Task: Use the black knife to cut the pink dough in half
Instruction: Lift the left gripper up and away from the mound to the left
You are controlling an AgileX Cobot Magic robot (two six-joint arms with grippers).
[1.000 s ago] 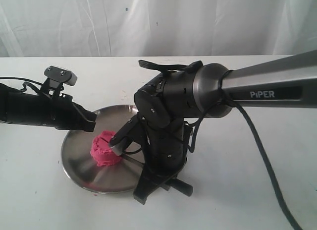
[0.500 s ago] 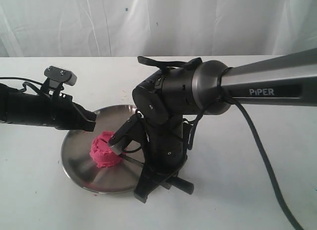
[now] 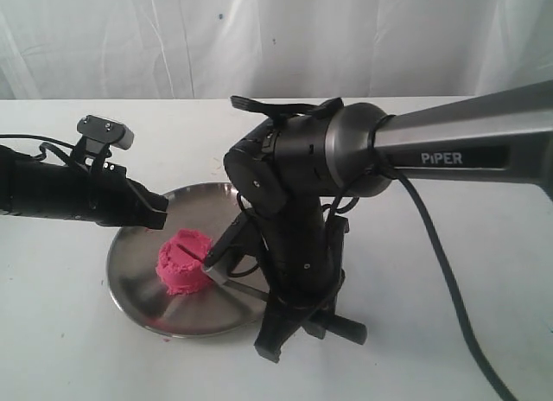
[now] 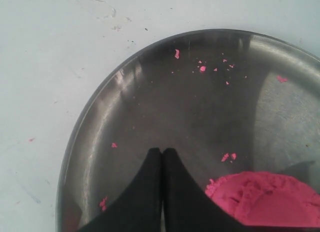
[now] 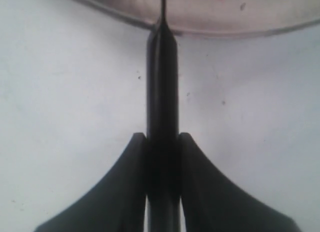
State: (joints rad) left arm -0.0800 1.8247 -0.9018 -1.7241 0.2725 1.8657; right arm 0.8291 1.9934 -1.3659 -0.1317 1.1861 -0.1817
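Observation:
The pink dough [image 3: 183,263] sits as one dome on the round steel plate [image 3: 130,284], with a dark slit across its top. My right gripper [image 3: 292,321] is shut on the black knife [image 3: 344,328] by its handle, low over the table at the plate's near edge. In the right wrist view the knife handle [image 5: 162,87] runs out from the right gripper [image 5: 163,138], and the thin blade [image 5: 163,3] reaches over the plate rim [image 5: 210,31]. My left gripper [image 3: 161,213] hovers shut over the plate's far left, beside the dough [image 4: 267,199]; the left gripper [image 4: 162,151] holds nothing.
Pink crumbs [image 4: 202,68] lie scattered on the plate [image 4: 150,92]. A white table [image 3: 449,315] surrounds it, with a white curtain behind. The right arm's bulky wrist [image 3: 294,172] hangs over the plate's right side.
My right arm has drawn back toward the plate's near right edge, pulling the knife off the dough. The dough's top now shows, with a slit in it. The left arm has not moved.

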